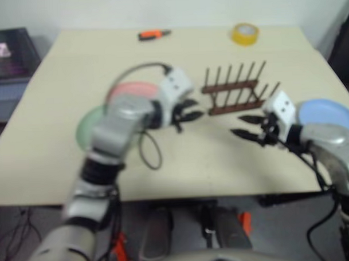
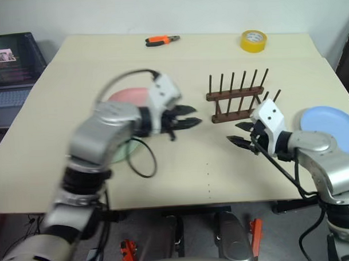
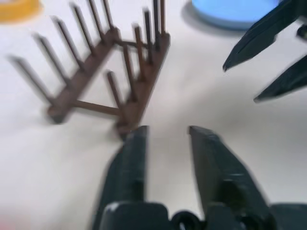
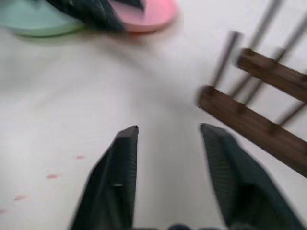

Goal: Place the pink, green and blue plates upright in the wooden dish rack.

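The dark wooden dish rack (image 2: 236, 97) stands with bare pegs right of the table's middle. The pink plate (image 2: 127, 96) lies flat to its left, partly behind my left arm, with the green plate (image 1: 87, 129) beside it and nearer me. At the table's right side lies the blue plate (image 2: 329, 122). Above the table, left of the rack, my left gripper (image 2: 187, 117) is open and holds nothing. My right gripper (image 2: 239, 134) hovers in front of the rack, also open and holding nothing. The left wrist view looks at the rack (image 3: 110, 72) and the blue plate (image 3: 235, 9).
Orange pliers (image 2: 163, 39) and a yellow tape roll (image 2: 253, 40) lie at the table's far edge. A laptop (image 2: 11, 62) sits off the table's left side. A black cable loop (image 2: 141, 160) hangs under my left arm.
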Robot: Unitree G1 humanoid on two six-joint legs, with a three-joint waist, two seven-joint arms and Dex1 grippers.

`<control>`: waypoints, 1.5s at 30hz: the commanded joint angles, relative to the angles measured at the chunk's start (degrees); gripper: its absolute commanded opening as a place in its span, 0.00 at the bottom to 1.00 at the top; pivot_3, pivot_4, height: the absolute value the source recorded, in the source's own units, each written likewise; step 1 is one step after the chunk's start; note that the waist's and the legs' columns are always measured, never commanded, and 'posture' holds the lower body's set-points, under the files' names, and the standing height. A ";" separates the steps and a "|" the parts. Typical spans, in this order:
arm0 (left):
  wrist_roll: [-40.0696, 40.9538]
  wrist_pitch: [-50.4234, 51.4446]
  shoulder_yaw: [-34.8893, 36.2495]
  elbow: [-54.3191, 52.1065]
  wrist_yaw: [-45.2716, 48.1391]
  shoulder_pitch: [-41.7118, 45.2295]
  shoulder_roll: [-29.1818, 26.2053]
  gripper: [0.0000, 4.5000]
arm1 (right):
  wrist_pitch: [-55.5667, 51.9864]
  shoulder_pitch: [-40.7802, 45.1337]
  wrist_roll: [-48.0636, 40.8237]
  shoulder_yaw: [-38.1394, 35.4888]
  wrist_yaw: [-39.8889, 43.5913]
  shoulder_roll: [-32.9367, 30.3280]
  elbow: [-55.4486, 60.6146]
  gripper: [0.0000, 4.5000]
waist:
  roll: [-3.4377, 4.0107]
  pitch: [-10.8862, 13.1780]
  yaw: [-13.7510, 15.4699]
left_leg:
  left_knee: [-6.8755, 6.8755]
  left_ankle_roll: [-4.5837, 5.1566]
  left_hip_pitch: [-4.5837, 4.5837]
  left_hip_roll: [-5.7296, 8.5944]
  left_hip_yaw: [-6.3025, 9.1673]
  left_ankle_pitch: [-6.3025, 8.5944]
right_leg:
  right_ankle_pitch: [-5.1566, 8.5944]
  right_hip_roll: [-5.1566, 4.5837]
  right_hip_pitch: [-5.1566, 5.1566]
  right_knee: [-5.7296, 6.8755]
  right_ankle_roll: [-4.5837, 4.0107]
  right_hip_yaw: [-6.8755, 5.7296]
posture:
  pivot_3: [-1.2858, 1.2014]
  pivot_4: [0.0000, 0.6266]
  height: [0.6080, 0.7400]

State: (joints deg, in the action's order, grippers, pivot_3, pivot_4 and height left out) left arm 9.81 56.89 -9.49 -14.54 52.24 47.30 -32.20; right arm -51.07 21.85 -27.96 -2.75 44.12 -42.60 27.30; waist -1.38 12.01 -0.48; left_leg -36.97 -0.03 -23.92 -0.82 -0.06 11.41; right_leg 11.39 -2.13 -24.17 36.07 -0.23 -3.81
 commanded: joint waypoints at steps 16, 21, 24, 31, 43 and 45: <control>-11.17 -20.24 3.17 61.04 -7.89 22.52 -7.91 1.00 | 13.40 14.34 10.34 11.07 -1.70 7.82 -11.26 1.00 | -0.14 -0.07 1.31 | -0.06 0.01 -1.22 0.30 -0.85 -0.01 | -0.48 -0.24 -1.09 -0.01 0.45 0.21 | 0.52 0.24 1.00; -12.63 -23.34 2.82 70.61 -9.40 23.85 -5.06 1.00 | 13.74 13.34 11.22 11.33 -1.13 7.53 -10.64 1.00 | -0.18 -0.05 1.23 | -0.07 0.03 -1.20 0.19 -0.96 0.01 | -0.32 -0.16 -1.11 0.02 0.71 0.20 | 0.52 0.24 1.00; -12.67 -24.45 3.35 73.43 -9.07 24.40 -4.01 1.00 | 13.50 13.03 11.21 11.09 -1.19 7.52 -10.13 1.00 | -0.20 -0.04 1.19 | -0.10 0.03 -1.13 0.13 -0.96 0.00 | -0.34 -0.12 -1.10 0.14 0.68 0.21 | 0.52 0.24 1.00; -12.20 -24.99 4.65 75.93 -10.10 23.89 -3.20 1.00 | 12.85 12.44 10.96 10.52 -2.03 7.68 -9.12 1.00 | -0.24 -0.02 0.85 | -0.53 0.03 -0.97 0.06 -0.99 -0.01 | -0.27 -0.11 -1.12 0.84 0.57 0.27 | 0.52 0.24 1.00; -11.54 -24.79 6.93 76.53 -10.73 23.52 -2.45 0.30 | 13.45 13.50 11.33 10.77 -2.04 7.91 -9.78 1.00 | -0.24 -0.02 0.54 | -0.94 0.03 -0.99 0.03 -0.97 0.00 | -0.39 -0.09 -1.05 0.97 0.58 0.30 | 0.52 0.24 1.00; -11.56 -24.95 7.06 76.70 -10.95 23.49 -2.47 0.14 | 13.49 13.63 11.33 10.80 -2.05 7.98 -9.85 1.00 | -0.24 -0.02 0.54 | -0.93 0.03 -0.99 0.03 -0.97 0.00 | -0.38 -0.09 -1.06 0.96 0.58 0.30 | 0.52 0.24 1.00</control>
State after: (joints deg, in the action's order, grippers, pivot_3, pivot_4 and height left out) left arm -2.19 32.85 -3.79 62.39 41.69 69.32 -34.27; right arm -38.53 34.34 -16.92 9.27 42.30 -34.79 16.07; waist -1.62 12.00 0.06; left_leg -37.90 -0.01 -24.91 -0.79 -1.03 11.41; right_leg 11.00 -2.22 -25.23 37.03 0.34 -3.50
